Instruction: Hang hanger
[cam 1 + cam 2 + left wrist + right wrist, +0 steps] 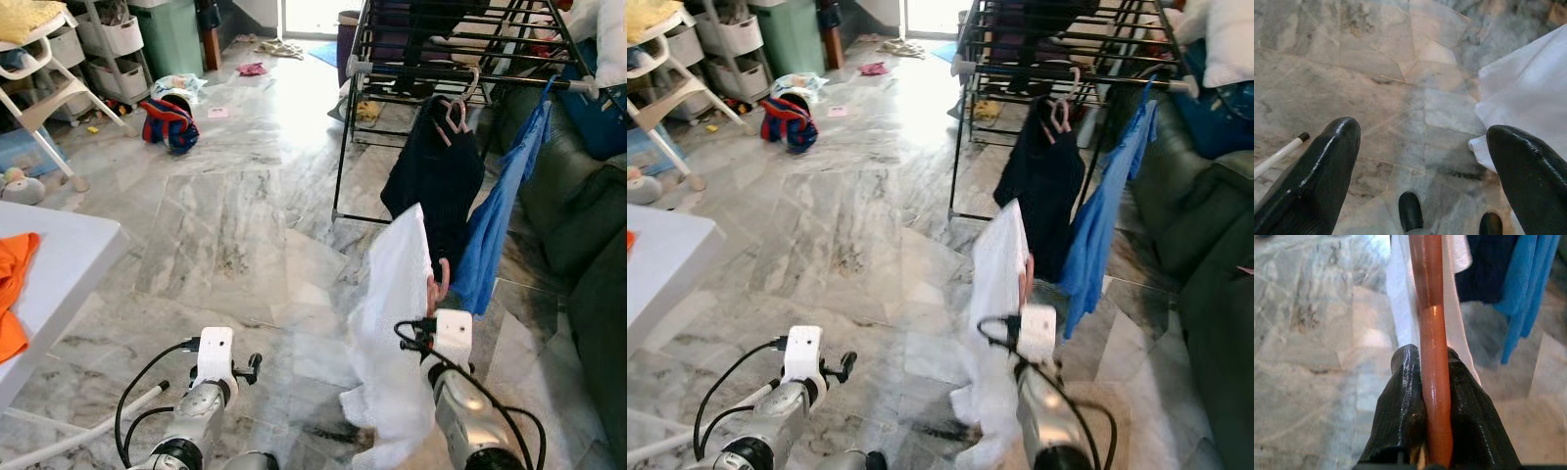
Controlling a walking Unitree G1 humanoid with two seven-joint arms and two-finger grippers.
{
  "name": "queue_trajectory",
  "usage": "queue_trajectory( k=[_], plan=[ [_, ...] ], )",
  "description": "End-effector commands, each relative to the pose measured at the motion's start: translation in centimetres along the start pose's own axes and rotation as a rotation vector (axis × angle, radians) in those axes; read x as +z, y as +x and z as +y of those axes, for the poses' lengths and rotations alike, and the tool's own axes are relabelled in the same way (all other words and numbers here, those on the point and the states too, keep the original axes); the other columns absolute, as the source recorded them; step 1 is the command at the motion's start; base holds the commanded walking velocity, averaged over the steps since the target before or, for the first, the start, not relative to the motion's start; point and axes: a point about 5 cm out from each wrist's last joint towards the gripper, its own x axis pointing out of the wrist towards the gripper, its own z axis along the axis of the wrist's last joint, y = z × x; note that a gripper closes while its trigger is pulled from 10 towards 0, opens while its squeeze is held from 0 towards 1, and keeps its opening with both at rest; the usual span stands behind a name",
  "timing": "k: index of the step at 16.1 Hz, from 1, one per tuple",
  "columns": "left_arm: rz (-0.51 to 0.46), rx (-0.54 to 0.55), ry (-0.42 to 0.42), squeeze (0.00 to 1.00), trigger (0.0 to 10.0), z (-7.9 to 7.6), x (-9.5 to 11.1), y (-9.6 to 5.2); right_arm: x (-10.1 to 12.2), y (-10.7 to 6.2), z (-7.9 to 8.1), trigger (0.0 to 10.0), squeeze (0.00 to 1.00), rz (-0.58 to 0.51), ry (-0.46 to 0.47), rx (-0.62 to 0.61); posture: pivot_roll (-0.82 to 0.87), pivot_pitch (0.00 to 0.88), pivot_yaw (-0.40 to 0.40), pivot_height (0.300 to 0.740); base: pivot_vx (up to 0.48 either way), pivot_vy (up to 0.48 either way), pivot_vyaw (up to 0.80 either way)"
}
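Observation:
My right gripper (1432,377) is shut on a pink hanger (1431,333) that carries a white garment (394,333); the hanger's hook (438,284) pokes up beside the cloth. The garment hangs low in front of me, short of the black drying rack (460,73). On the rack's front rail hang a dark garment (431,181) on a pink hanger (457,113) and a blue garment (500,215). My left gripper (1425,147) is open over the marble floor, holding nothing, to the left of the white garment.
A white table (59,264) with an orange cloth (12,284) stands at the left. A dark green sofa (578,225) lies at the right beside the rack. A white chair (44,88), storage drawers (113,44) and a red-blue bag (168,122) sit far left.

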Motion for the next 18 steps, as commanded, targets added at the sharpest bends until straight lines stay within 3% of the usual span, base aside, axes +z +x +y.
queue_trajectory(
  k=[1,5,6,8,11,13,18],
  plan=[
    [0.016,-0.004,0.024,0.0,10.0,0.3,-0.4,-0.1,0.5,0.1,0.5,10.0,0.0,-0.041,-0.031,0.009,-0.06,0.0,-0.016,0.74,0.0,0.0,0.0],
    [-0.027,0.037,-0.064,0.0,10.0,1.3,1.1,0.2,2.1,0.8,1.9,10.0,0.0,-0.106,-0.119,0.054,-0.03,0.0,-0.031,0.74,0.0,0.0,0.0],
    [-0.044,0.006,-0.021,0.0,10.0,0.8,1.7,0.4,2.6,1.1,2.1,10.0,0.0,-0.116,-0.105,0.047,-0.02,0.007,-0.043,0.74,0.0,0.0,0.0],
    [-0.051,-0.011,0.015,0.0,10.0,0.4,1.9,0.4,2.8,1.1,2.0,10.0,0.0,-0.132,-0.098,0.043,-0.02,0.012,-0.045,0.74,0.0,0.0,0.0],
    [-0.073,-0.011,-0.047,0.0,10.0,0.3,2.7,0.6,2.8,1.2,1.4,10.0,0.0,-0.128,-0.067,0.02,-0.04,0.021,-0.025,0.74,0.0,0.0,0.0],
    [-0.081,-0.029,-0.035,0.0,10.0,0.1,3.1,0.7,3.1,1.3,1.2,10.0,0.0,-0.129,-0.033,-0.015,-0.05,0.027,-0.026,0.74,0.0,0.0,0.0],
    [-0.111,-0.054,-0.062,0.0,10.0,-0.4,3.9,0.9,3.0,1.2,0.8,10.0,0.0,-0.131,-0.034,-0.02,-0.07,0.068,-0.034,0.74,0.356,0.0,0.0]
  ],
)
